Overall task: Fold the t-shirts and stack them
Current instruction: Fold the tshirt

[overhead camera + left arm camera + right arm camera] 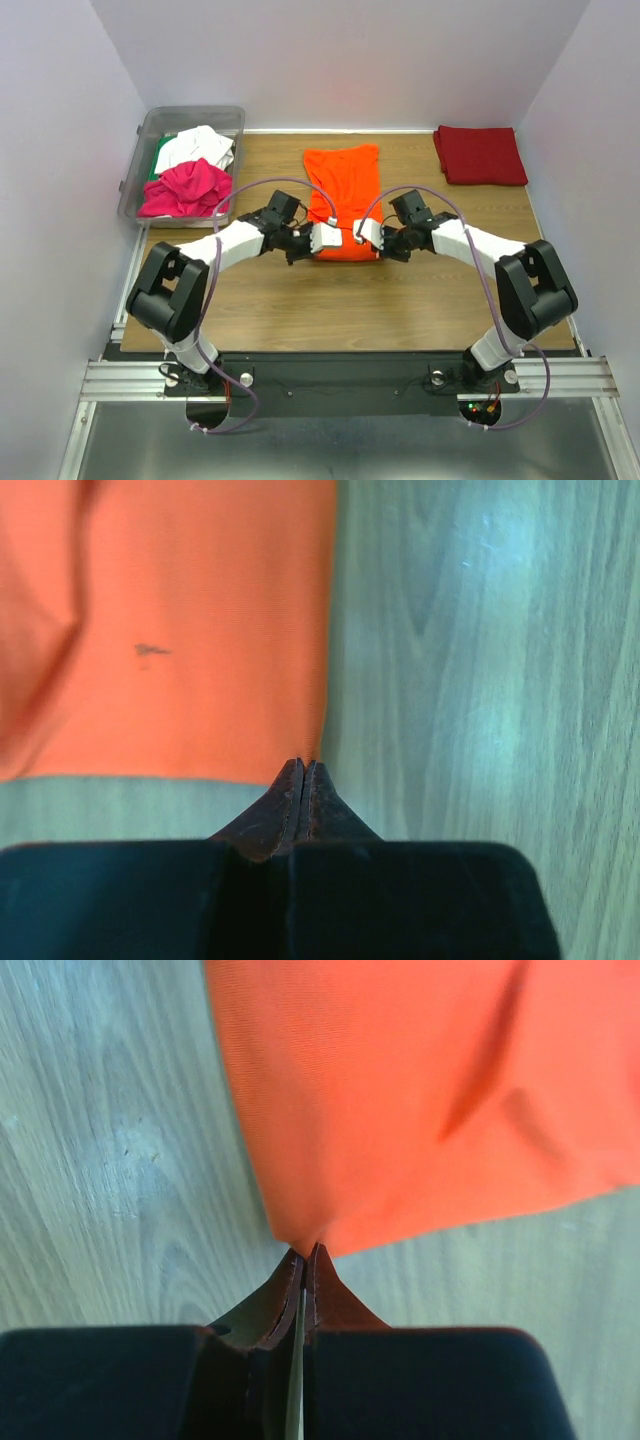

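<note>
Where it stands, bin (138, 165) holds crumpled t-shirts (186, 187).

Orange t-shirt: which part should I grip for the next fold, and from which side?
Grip its two near corners, one per gripper, coming in from the near edge. The orange t-shirt lies flat as a long strip running away from the near side, so pinching both near corners should lift that end evenly. The left gripper and right gripper are closed on those corners.

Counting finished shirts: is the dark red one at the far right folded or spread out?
Folded: the dark red shirt lies as a compact rectangle on the table, no sleeves showing.
</note>
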{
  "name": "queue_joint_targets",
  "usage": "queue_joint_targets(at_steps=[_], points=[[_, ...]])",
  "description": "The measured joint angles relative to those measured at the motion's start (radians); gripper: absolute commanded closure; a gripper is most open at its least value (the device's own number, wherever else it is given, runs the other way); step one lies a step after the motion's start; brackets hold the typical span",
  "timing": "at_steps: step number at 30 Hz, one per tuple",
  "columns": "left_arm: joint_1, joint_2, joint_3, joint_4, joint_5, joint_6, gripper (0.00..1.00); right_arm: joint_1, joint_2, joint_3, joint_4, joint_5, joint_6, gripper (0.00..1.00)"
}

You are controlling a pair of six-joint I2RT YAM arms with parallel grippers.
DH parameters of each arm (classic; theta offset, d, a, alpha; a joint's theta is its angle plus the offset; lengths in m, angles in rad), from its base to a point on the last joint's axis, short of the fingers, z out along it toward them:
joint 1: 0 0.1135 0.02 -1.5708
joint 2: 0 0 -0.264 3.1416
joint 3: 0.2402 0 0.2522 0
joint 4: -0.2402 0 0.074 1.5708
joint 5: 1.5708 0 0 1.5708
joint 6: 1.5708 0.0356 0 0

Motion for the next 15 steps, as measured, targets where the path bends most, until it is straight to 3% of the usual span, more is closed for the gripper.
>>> queue_joint_targets(at_steps=[7,15], points=[[0.024,-0.116,0.043,-0.063,0.011,-0.001,1.00,-0.001,-0.113,0.043,-0.047,0.005,0.038,0.99],[-0.069,-0.277,-0.032,-0.195,0.044,0.004,1.00,0.025,-0.284,0.042,-0.241,-0.033,0.075,0.99]])
